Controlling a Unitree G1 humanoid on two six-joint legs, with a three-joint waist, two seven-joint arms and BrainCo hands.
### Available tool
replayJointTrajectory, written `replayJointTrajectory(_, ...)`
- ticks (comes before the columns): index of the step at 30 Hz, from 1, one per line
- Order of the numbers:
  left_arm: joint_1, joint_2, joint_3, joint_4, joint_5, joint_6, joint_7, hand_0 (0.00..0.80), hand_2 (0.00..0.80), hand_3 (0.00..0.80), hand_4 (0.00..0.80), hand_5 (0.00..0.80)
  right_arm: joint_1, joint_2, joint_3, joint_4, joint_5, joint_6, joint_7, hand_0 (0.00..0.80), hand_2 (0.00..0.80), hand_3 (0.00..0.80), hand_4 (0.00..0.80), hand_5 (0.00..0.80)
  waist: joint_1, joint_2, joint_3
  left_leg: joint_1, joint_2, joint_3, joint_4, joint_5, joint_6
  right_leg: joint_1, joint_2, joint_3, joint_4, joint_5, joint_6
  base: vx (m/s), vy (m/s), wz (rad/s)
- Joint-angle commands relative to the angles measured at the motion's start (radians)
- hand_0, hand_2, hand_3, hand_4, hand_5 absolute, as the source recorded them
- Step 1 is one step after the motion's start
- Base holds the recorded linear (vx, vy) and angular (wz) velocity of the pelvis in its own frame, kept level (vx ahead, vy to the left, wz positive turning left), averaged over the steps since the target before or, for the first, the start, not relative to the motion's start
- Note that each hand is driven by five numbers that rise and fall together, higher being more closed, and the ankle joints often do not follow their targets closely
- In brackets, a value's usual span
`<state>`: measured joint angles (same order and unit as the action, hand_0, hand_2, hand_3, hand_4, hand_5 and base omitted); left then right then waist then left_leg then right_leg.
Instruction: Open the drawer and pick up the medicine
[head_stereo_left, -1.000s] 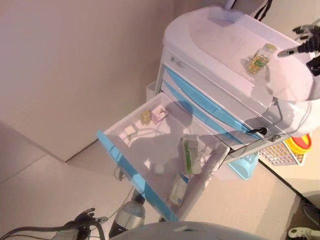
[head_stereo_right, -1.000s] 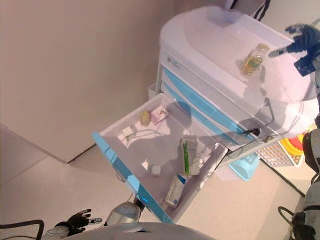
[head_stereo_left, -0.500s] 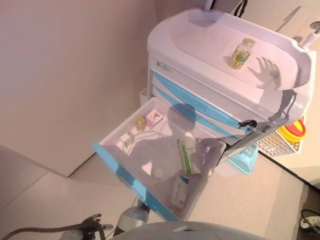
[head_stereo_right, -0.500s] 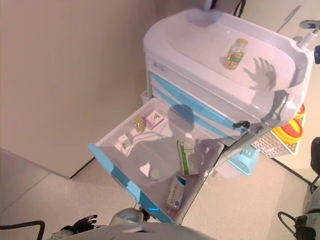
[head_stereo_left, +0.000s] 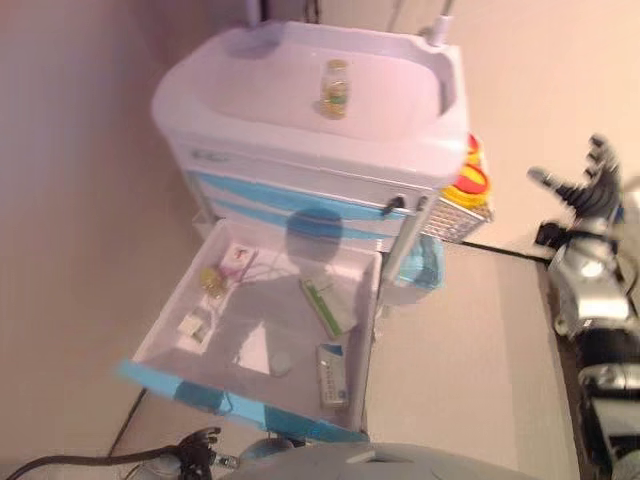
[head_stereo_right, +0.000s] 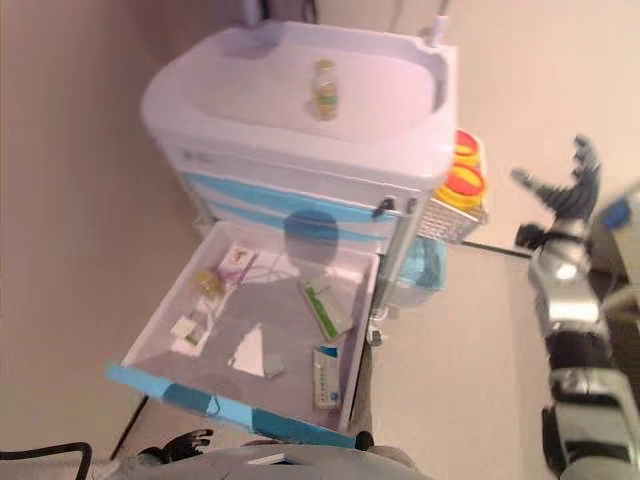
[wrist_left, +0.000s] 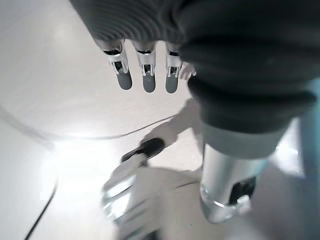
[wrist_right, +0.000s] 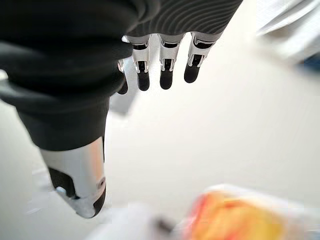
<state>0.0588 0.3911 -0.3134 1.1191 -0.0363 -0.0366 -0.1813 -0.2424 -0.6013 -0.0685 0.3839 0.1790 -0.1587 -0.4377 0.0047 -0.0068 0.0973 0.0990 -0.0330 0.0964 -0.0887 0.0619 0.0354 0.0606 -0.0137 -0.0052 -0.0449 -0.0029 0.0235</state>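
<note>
Medicine bottle (head_stereo_left: 336, 88) stands upright on the white top of the cart (head_stereo_left: 250, 95), near its middle, with nothing touching it. Below it, the blue-fronted drawer (head_stereo_left: 235, 395) is pulled fully out. Inside lie a green-and-white box (head_stereo_left: 324, 306) toward the cart, a blue-and-white box (head_stereo_left: 333, 374) by the drawer's right wall, a pink box (head_stereo_left: 236, 258) and a small yellow bottle (head_stereo_left: 211, 281) at the left. A yellow and red container (head_stereo_left: 466, 180) hangs at the cart's right side. My right hand (head_stereo_left: 588, 187) is raised well to the right of the cart, fingers spread and holding nothing. My left hand (wrist_left: 145, 70) hangs low over the floor, fingers straight and empty.
</note>
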Motion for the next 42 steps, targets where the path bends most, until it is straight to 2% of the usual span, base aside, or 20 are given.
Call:
replayJointTrajectory(1, -0.060, -0.019, -0.030, -0.012, 0.054, -0.052, 0.015, 0.000, 0.000, 0.000, 0.000, 0.000, 0.013, -0.002, 0.001, -0.010, -0.070, -0.092, -0.014, 0.000, 0.000, 0.000, 0.000, 0.000, -0.013, -0.017, -0.012, 0.020, -0.044, -0.006, 0.043, -0.167, 0.010, -0.020, -0.029, 0.012, -0.017, 0.038, 0.091, -0.012, -0.083, -0.57)
replayJointTrajectory(9, -0.104, -0.017, -0.067, -0.087, 0.129, 0.002, -0.018, 0.000, 0.000, 0.000, 0.000, 0.000, 0.171, 0.119, 0.089, 0.167, -0.060, -0.088, 0.046, 0.000, 0.000, 0.000, 0.000, 0.000, -0.075, 0.004, 0.003, -0.001, -0.028, 0.064, 0.072, -0.175, 0.006, -0.055, -0.017, 0.038, 0.001, 0.034, 0.086, 0.006, -0.068, -0.36)
replayJointTrajectory(13, -0.132, -0.012, -0.089, -0.132, 0.132, -0.002, -0.006, 0.000, 0.000, 0.000, 0.000, 0.000, 0.199, 0.156, 0.122, 0.285, -0.053, -0.109, 0.067, 0.000, 0.000, 0.000, 0.000, 0.000, -0.092, 0.019, 0.034, -0.037, -0.025, 0.075, 0.115, -0.184, 0.008, -0.089, -0.019, 0.041, 0.029, 0.026, 0.081, -0.025, -0.024, -0.27)
replayJointTrajectory(16, -0.170, -0.010, -0.097, -0.164, 0.103, -0.013, 0.035, 0.000, 0.000, 0.000, 0.000, 0.000, 0.198, 0.171, 0.144, 0.370, -0.059, -0.133, 0.088, 0.000, 0.000, 0.000, 0.000, 0.000, -0.106, 0.033, 0.079, -0.097, -0.028, 0.074, 0.188, -0.199, 0.008, -0.138, -0.023, 0.042, 0.074, 0.011, 0.069, -0.101, 0.020, -0.24)
replayJointTrajectory(22, -0.309, 0.024, -0.078, -0.254, -0.018, -0.025, 0.136, 0.000, 0.000, 0.000, 0.000, 0.000, 0.157, 0.138, 0.213, 0.456, -0.067, -0.150, 0.156, 0.000, 0.000, 0.000, 0.000, 0.000, -0.146, 0.056, 0.226, -0.290, -0.028, 0.077, 0.363, -0.213, 0.011, -0.321, -0.036, 0.050, 0.220, -0.007, 0.037, -0.146, 0.106, -0.30)
replayJointTrajectory(26, -0.420, 0.115, -0.033, -0.309, -0.130, -0.016, 0.180, 0.000, 0.000, 0.000, 0.000, 0.000, 0.132, 0.109, 0.262, 0.444, -0.071, -0.133, 0.177, 0.000, 0.000, 0.000, 0.000, 0.000, -0.169, 0.057, 0.292, -0.417, -0.035, 0.093, 0.450, -0.214, 0.020, -0.470, -0.021, 0.062, 0.316, -0.013, 0.026, -0.106, 0.151, -0.20)
replayJointTrajectory(29, -0.528, 0.221, 0.019, -0.325, -0.235, 0.014, 0.202, 0.000, 0.000, 0.000, 0.000, 0.000, 0.119, 0.085, 0.287, 0.440, -0.087, -0.122, 0.187, 0.000, 0.000, 0.000, 0.000, 0.000, -0.186, 0.059, 0.328, -0.497, -0.039, 0.105, 0.506, -0.215, 0.021, -0.551, -0.004, 0.074, 0.364, -0.017, 0.019, -0.031, 0.160, -0.27)
replayJointTrajectory(31, -0.655, 0.309, 0.043, -0.298, -0.307, 0.038, 0.239, 0.000, 0.000, 0.000, 0.000, 0.000, 0.103, 0.070, 0.315, 0.440, -0.092, -0.129, 0.191, 0.000, 0.000, 0.000, 0.000, 0.000, -0.199, 0.053, 0.355, -0.552, -0.038, 0.114, 0.535, -0.217, 0.023, -0.601, 0.009, 0.081, 0.380, -0.014, 0.014, -0.040, 0.131, -0.09)
replayJointTrajectory(32, -0.686, 0.326, 0.046, -0.286, -0.321, 0.041, 0.258, 0.000, 0.000, 0.000, 0.000, 0.000, 0.098, 0.067, 0.321, 0.442, -0.092, -0.133, 0.191, 0.000, 0.000, 0.000, 0.000, 0.000, -0.202, 0.051, 0.360, -0.564, -0.037, 0.116, 0.542, -0.217, 0.024, -0.613, 0.011, 0.081, 0.383, -0.012, 0.013, -0.045, 0.107, -0.15)
replayJointTrajectory(34, -0.834, 0.401, 0.056, -0.211, -0.344, 0.025, 0.349, 0.000, 0.000, 0.000, 0.000, 0.000, 0.077, 0.065, 0.351, 0.446, -0.086, -0.139, 0.190, 0.000, 0.000, 0.000, 0.000, 0.000, -0.216, 0.038, 0.375, -0.607, -0.033, 0.124, 0.562, -0.217, 0.027, -0.654, 0.021, 0.084, 0.391, -0.003, 0.011, -0.050, 0.081, -0.16)
replayJointTrajectory(35, -0.865, 0.414, 0.056, -0.189, -0.349, 0.021, 0.374, 0.000, 0.000, 0.000, 0.000, 0.000, 0.074, 0.065, 0.358, 0.447, -0.086, -0.140, 0.188, 0.000, 0.000, 0.000, 0.000, 0.000, -0.218, 0.035, 0.377, -0.617, -0.033, 0.125, 0.567, -0.218, 0.027, -0.662, 0.023, 0.084, 0.392, 0.000, 0.010, -0.052, 0.066, -0.07)
replayJointTrajectory(37, -0.956, 0.447, 0.057, -0.147, -0.335, -0.007, 0.509, 0.000, 0.000, 0.000, 0.000, 0.000, 0.064, 0.070, 0.380, 0.445, -0.084, -0.141, 0.183, 0.000, 0.000, 0.000, 0.000, 0.000, -0.225, 0.023, 0.384, -0.642, -0.031, 0.127, 0.585, -0.223, 0.028, -0.682, 0.028, 0.087, 0.393, 0.007, 0.010, -0.030, 0.058, -0.02)
replayJointTrajectory(42, -1.060, 0.473, 0.093, -0.112, -0.325, -0.058, 0.673, 0.000, 0.000, 0.000, 0.000, 0.000, 0.051, 0.086, 0.411, 0.454, -0.073, -0.154, 0.170, 0.000, 0.000, 0.000, 0.000, 0.000, -0.225, 0.005, 0.387, -0.660, -0.028, 0.135, 0.604, -0.239, 0.027, -0.699, 0.032, 0.094, 0.381, 0.017, 0.015, -0.014, 0.033, -0.08)
